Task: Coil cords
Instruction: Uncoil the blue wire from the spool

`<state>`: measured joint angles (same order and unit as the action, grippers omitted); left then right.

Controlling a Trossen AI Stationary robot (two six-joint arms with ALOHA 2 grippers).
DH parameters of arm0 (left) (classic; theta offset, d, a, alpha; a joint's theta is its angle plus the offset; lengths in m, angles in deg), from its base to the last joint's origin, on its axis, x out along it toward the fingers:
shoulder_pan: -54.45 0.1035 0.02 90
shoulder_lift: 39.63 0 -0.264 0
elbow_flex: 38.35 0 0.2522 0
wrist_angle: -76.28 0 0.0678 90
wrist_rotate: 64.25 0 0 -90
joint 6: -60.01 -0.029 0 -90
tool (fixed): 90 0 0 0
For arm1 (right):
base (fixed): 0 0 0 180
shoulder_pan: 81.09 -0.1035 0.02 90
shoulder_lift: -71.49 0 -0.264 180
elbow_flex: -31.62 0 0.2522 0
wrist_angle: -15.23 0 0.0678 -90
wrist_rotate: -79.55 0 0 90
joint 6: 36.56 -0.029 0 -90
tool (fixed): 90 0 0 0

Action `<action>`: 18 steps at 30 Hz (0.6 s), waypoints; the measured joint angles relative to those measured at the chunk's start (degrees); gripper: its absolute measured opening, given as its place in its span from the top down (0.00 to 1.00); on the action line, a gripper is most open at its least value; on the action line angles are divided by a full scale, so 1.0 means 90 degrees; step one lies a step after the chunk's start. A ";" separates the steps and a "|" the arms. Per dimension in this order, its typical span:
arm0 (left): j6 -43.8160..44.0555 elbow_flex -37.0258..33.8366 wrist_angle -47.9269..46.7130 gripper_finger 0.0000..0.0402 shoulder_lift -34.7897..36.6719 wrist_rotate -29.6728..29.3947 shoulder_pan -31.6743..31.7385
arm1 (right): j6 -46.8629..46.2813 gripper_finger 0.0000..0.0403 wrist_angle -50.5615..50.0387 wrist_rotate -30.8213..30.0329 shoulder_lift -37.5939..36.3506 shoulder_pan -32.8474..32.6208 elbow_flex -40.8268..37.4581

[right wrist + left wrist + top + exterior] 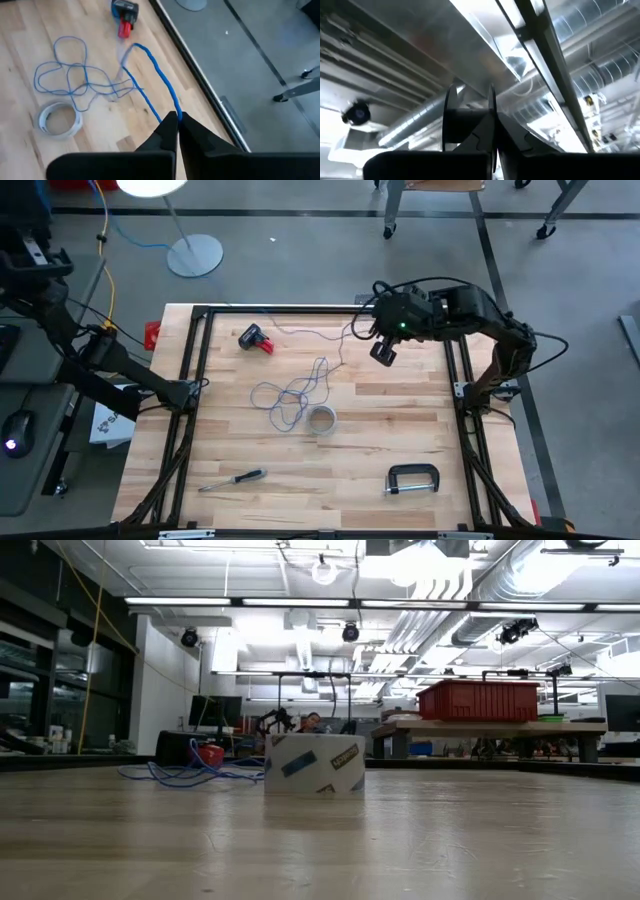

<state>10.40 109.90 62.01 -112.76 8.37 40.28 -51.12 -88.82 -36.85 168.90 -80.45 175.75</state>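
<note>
the blue cord [155,75] runs up from the loose pile on the bench [400,430] and passes between the right gripper's [176,119] fingers, which are pinched tight on it. the right gripper [383,352] hangs above the far right part of the bench, with the cord stretched from its fingers down to the wood. part of the blue cord [295,392] lies in loose, messy loops in the middle of the bench, away from the fingers on the side toward the left arm. another stretch of the same blue cord [318,334] runs through the air from the right fingers toward the left arm. beside the loops, on their near side, sits a roll of tape [320,420], lying flat. in the low view the tape [314,762] stands in front and the blue cord [185,773] is a little heap behind it, next to the red tool [209,752].

the left gripper [190,392] is moving, raised high beyond the left edge of the bench, with the blue cord running up to it. its fingers [470,120] are closed on the blue cord and point up at the ceiling.

a screwdriver [233,479] and a clamp [412,479] lie at the near side of the bench, far from both sets of fingers.
</note>
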 joint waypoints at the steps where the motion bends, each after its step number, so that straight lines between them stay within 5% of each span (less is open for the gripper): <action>1: 0.0053 0.0000 -0.0142 0.99 -0.0017 -0.0083 0.0000 | -0.0002 1.00 0.0043 0.0017 0.0008 -0.0041 -0.0039; 7: 0.0561 -0.0005 -0.1358 0.99 -0.0225 -0.1071 0.0000 | -0.0006 0.96 0.0811 0.0049 0.0021 -0.0144 -0.0223; 13: 0.1727 -0.0015 -0.2765 0.99 -0.0428 -0.1363 -0.0001 | 0.0213 0.78 0.1008 -0.0115 0.0006 -0.0161 -0.0231; 18: 0.2619 -0.0005 -0.3435 0.99 -0.0553 -0.1439 0.0000 | 0.0962 0.62 0.1450 -0.1334 -0.0026 -0.0422 -0.0231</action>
<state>33.96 109.86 31.10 -117.74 -4.58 40.28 -42.46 -75.77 -48.86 168.67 -84.24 173.67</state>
